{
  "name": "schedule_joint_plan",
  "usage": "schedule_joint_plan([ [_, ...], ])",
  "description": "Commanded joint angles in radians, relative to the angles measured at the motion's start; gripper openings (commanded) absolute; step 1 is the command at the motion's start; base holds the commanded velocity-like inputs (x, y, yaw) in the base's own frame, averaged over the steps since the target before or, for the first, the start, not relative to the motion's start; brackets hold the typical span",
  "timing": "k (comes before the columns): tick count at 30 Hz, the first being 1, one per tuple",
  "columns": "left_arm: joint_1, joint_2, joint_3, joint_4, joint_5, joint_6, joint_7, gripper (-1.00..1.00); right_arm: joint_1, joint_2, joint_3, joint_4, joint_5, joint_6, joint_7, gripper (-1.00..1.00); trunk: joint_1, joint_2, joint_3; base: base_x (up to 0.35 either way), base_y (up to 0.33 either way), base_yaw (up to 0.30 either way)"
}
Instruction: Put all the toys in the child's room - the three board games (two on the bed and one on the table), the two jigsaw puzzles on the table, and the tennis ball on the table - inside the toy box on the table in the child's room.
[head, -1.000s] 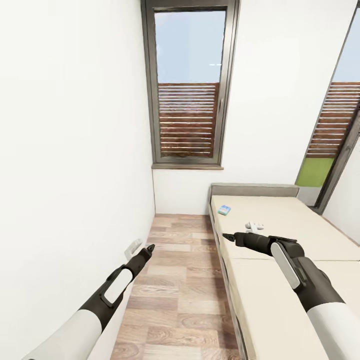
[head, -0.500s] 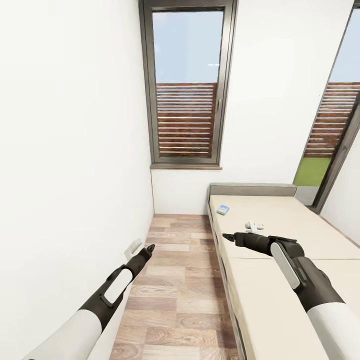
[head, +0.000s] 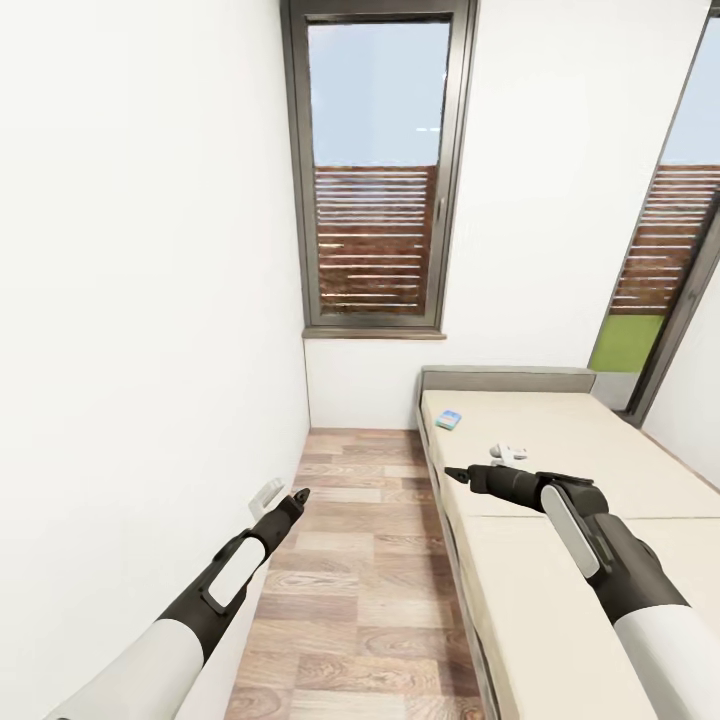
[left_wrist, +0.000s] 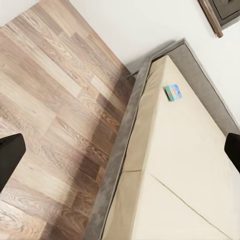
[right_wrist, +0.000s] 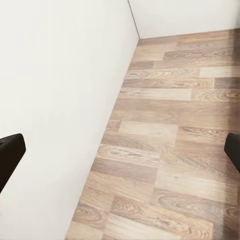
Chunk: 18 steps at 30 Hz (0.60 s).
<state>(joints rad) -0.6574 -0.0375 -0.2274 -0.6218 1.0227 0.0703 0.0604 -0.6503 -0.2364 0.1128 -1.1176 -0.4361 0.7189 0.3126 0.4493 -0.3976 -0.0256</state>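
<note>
Both sets of jaws stand spread wide with nothing between them: in each wrist view I see the two dark fingertips at opposite edges of the frame. From the head camera, my left gripper (head: 300, 495) sits at lower left, over the wood-plank floor (head: 365, 560) and close to the white wall (head: 140, 300). At top centre a dark-framed window (head: 378, 170) shows brown slats. Right of the floor strip lies the bed (head: 560, 560), beige mattress and grey headboard. A small blue-green board game (head: 448, 420) rests flat on the mattress near the headboard; I also see it in the left wrist view (left_wrist: 173, 92). My right gripper (head: 455, 474) hovers above the bed's near edge, with a small white camera mount on its wrist.
</note>
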Motion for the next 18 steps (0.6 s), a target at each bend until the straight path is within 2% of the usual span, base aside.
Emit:
schedule_joint_plan([
  [1, -0.001, 0.001, -0.003, -0.002, 0.008, 0.002, 0.006, 1.0, -0.001, -0.001, 0.001, -0.001, 0.0, 0.004, 0.002, 1.0, 0.001, -0.002, -0.002, 0.0, 0.028, -0.001],
  [18, -0.001, 0.0, -0.003, -0.002, 0.008, 0.002, 0.008, 1.0, 0.0, 0.0, 0.001, -0.001, 0.0, 0.004, 0.002, 1.0, 0.001, -0.002, -0.002, 0.0, 0.008, 0.0],
])
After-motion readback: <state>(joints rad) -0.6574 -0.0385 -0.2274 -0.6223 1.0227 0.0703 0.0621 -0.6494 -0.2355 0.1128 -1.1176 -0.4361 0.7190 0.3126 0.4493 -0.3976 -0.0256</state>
